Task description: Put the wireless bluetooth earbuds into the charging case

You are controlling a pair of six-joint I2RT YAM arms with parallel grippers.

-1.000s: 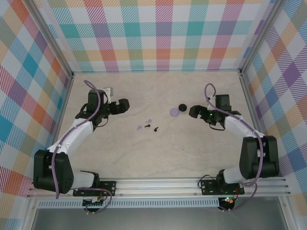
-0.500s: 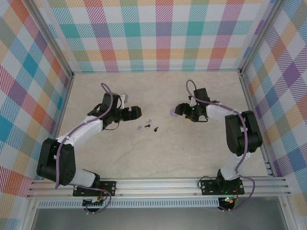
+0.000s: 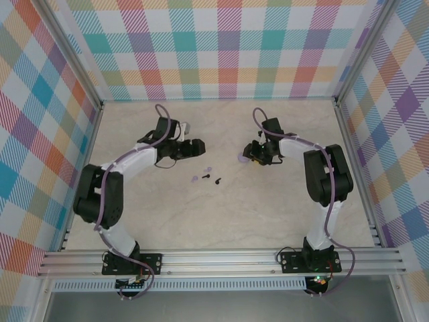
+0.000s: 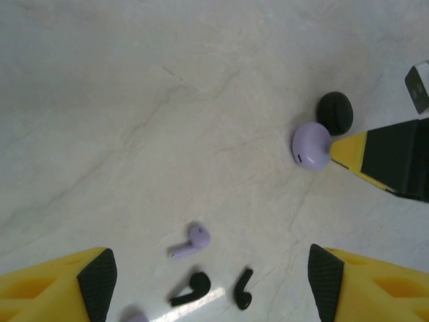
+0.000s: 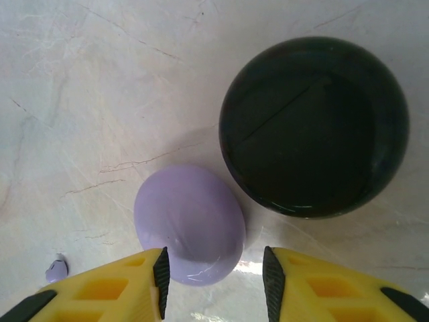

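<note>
Two pale lavender earbuds (image 3: 208, 168) (image 3: 195, 178) and two black earbuds (image 3: 206, 176) (image 3: 218, 180) lie loose mid-table. My left gripper (image 3: 199, 146) hovers open just behind them; its wrist view shows one lavender earbud (image 4: 191, 240) and both black ones (image 4: 191, 288) (image 4: 244, 288) ahead of the left gripper (image 4: 213, 282). A closed lavender charging case (image 5: 190, 223) lies beside a closed black one (image 5: 314, 125). My right gripper (image 5: 214, 282) straddles the lavender case's near end. Its left pad sits at the case and a gap remains on the right.
Plaid walls and metal rails (image 3: 347, 134) fence the pale marble table (image 3: 221, 221). The left wrist view also catches the lavender case (image 4: 312, 145), the black case (image 4: 335, 112) and a yellow finger of the right gripper (image 4: 375, 157) beside them.
Both arms swung inward: the left gripper toward the earbuds, the right one onto the two cases. The right jaws narrowed a lot, the left a little.
</note>
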